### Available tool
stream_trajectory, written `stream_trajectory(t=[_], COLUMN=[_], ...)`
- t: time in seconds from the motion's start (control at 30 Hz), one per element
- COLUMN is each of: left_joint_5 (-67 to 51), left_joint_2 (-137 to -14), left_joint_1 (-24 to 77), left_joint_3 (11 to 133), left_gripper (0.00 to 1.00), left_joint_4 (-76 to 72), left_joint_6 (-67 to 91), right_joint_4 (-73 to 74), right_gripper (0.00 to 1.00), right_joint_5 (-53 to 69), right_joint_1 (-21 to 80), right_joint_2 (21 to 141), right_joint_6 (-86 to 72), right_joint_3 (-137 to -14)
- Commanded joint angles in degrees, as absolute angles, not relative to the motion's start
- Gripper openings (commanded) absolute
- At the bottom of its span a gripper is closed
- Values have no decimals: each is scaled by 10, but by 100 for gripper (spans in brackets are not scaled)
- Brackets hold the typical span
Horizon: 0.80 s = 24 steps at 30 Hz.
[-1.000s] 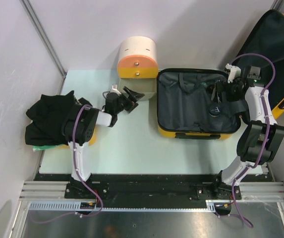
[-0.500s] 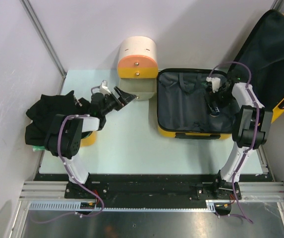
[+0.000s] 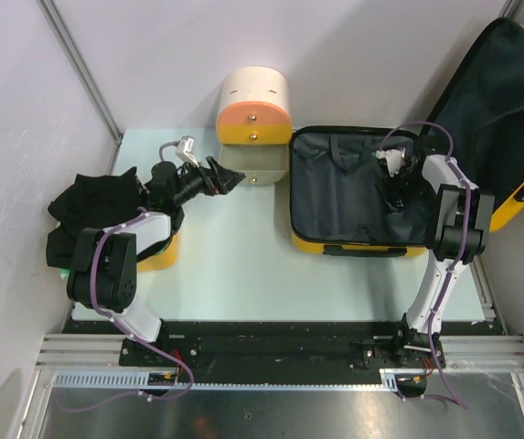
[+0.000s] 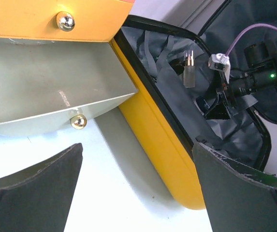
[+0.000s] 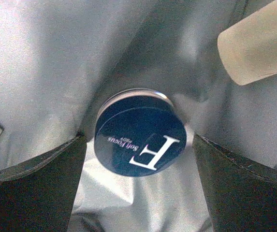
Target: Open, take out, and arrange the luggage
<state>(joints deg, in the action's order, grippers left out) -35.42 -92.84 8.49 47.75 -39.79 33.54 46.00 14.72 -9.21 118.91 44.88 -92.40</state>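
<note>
Left tool (image 3: 214, 176), jaws apart, has drawn up and away from the drawer (image 4: 56, 92) at 11 o'clock. Right tool (image 5: 138, 193), also spread, is now hanging over a blue tin (image 5: 139, 133) inside the luggage (image 3: 309, 243), which is lying open at 2 o'clock. Only the wrist view is showing the tin's F lettering.

A cream-and-orange cabinet (image 3: 253, 107) stands at the far edge of the pale green table (image 3: 234, 274). I see its lower drawer (image 4: 56, 92) pulled out, with a brass knob (image 4: 78, 122) on the front. To my left a heap of black clothes (image 3: 88, 215) lies over a small yellow tub (image 3: 159, 256). I also see a round dark blue tin (image 5: 139, 140) with a white F on its lid, and a frosted bottle (image 5: 256, 48) near it.
</note>
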Motion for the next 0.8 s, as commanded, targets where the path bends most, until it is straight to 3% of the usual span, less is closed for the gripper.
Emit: stream_trajectory(t=[0.0, 0.17, 0.4, 0.77], left_joint_5=[-368, -369, -374, -360], left_joint_2=[-905, -912, -928, -942], left_joint_1=[84, 84, 63, 3], left_joint_3=[505, 533, 595, 734], left_gripper=[99, 99, 98, 97], left_joint_4=[-367, -344, -280, -55], left_joint_6=[277, 254, 214, 127], right_joint_4=[416, 416, 423, 475], right_gripper=[95, 74, 38, 31], right_joint_5=[134, 150, 180, 277], right_joint_1=[-98, -94, -65, 142], right_joint_2=[1208, 1209, 1171, 1159], right_joint_6=[457, 454, 440, 370], right_joint_3=[-947, -954, -978, -1211])
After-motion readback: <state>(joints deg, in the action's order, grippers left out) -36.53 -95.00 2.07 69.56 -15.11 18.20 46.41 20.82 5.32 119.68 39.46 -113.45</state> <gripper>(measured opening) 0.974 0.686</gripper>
